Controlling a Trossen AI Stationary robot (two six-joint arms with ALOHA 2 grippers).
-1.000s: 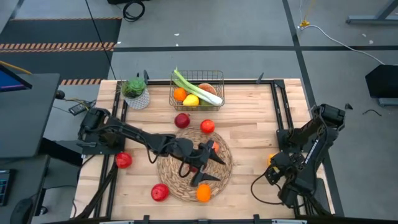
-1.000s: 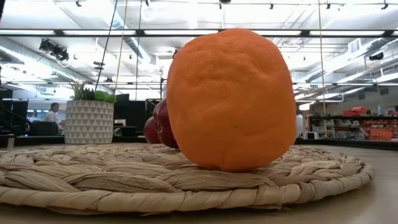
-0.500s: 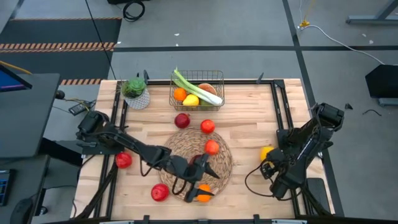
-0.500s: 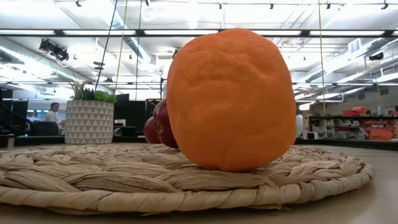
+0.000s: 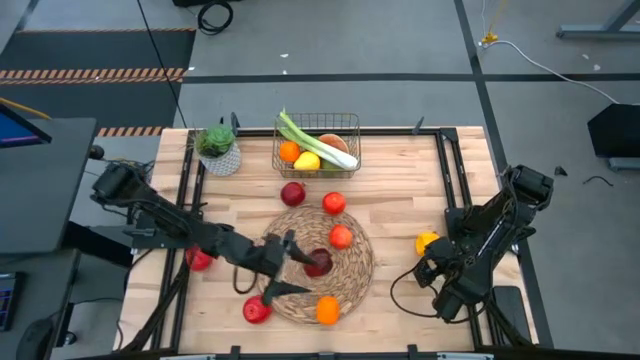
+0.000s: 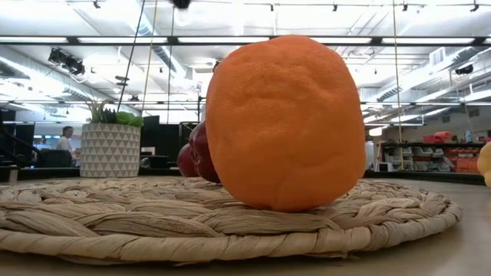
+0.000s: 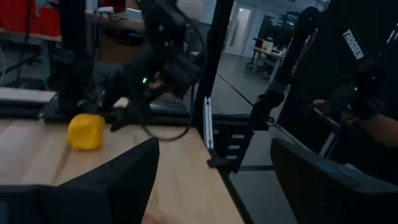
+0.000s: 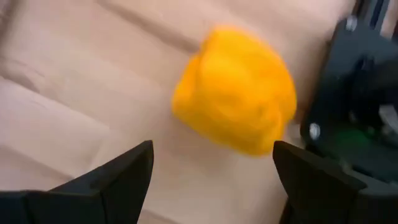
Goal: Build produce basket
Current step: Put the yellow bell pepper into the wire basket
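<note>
At the tabletop's [image 5: 400, 215] far edge stood the basket [image 5: 317, 146], holding a leek [image 5: 318, 139], orange and lemon. Over the mat [image 5: 352, 275], the left gripper [image 5: 283, 264] had its jaws wide apart, empty, beside a dark red fruit [image 5: 318, 263]. The right gripper [image 5: 424, 272] hung near a yellow bell pepper [image 8: 235, 116], jaws wide, holding nothing.

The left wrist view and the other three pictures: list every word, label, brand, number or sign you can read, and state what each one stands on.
"TROSSEN": white letters running down a dark arm part in the left wrist view; blurred, but just readable.
High view, low view and right wrist view: no readable text. The shelves in the room behind the table are too far off to show any labels.
</note>
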